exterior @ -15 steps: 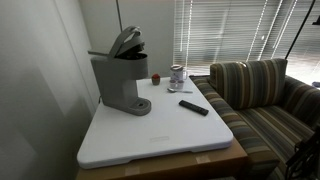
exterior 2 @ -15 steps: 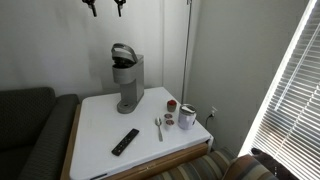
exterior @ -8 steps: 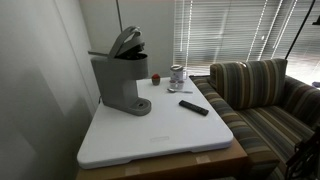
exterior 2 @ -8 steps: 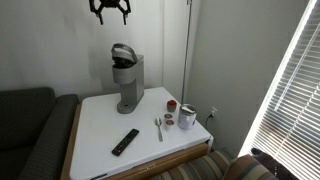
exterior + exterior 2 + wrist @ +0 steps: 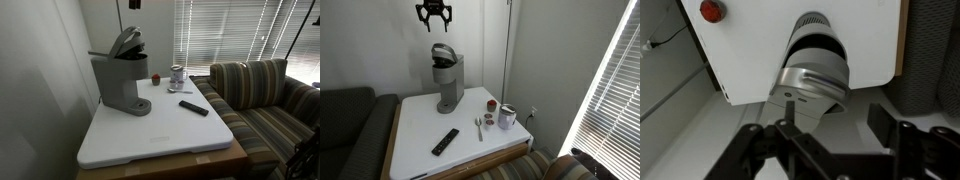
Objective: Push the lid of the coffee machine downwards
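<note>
At the near edge of the white table (image 5: 420,150) a black remote control (image 5: 445,141) is seen, and to its right, a little farther back, a spoon (image 5: 478,127) and a small jar (image 5: 507,117). Farther on, close to the wall, the coffee machine (image 5: 448,88) is stood upright, with the lid (image 5: 442,52) raised and tilted on its hinge. Directly above the lid, and clearly apart from it, the gripper (image 5: 436,17) is hung with its fingers (image 5: 880,120) spread wide and nothing held between them. The lid is judged to be light, rigid plastic that should swing freely until its latch is met. No grasp is thought needed: the push is best applied from above on the curved handle (image 5: 810,82), away from the hinge. The rounded, smooth surface may let the contact slide, and a sideways push may shift the machine.
</note>
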